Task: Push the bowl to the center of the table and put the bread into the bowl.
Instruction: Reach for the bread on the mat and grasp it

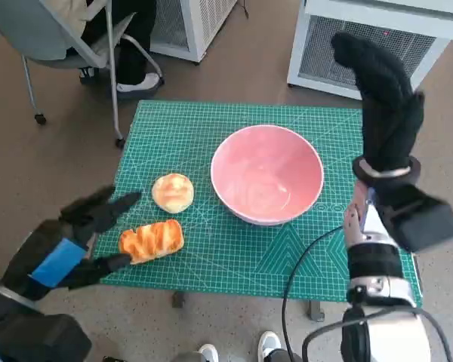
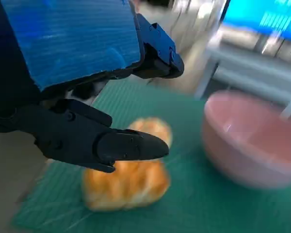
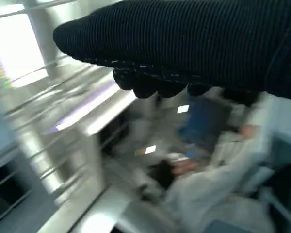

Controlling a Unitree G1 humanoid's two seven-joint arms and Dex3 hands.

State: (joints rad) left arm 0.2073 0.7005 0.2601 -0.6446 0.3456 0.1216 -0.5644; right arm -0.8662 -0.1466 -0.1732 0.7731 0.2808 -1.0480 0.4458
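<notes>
A pink bowl [image 1: 267, 174] stands on the green cutting mat [image 1: 211, 249], a little right of the mat's middle. Left of it lie a round bun [image 1: 173, 191] and, nearer the front edge, a golden braided bread [image 1: 151, 240]. My left hand [image 1: 79, 237] hovers just left of the braided bread, fingers spread, holding nothing. In the left wrist view the bread [image 2: 128, 184] shows below the black fingers [image 2: 128, 145], with the bowl [image 2: 252, 145] beyond it. My right hand [image 1: 383, 98] is raised high beside the bowl's right side, fingers extended and empty.
A chair [image 1: 68, 45] with a seated person's legs stands beyond the table's far left corner. White cabinets [image 1: 377, 38] stand behind the table. A black cable [image 1: 302, 279] loops over the mat's front right. The right wrist view is blurred and shows a person [image 3: 203, 184] in the room.
</notes>
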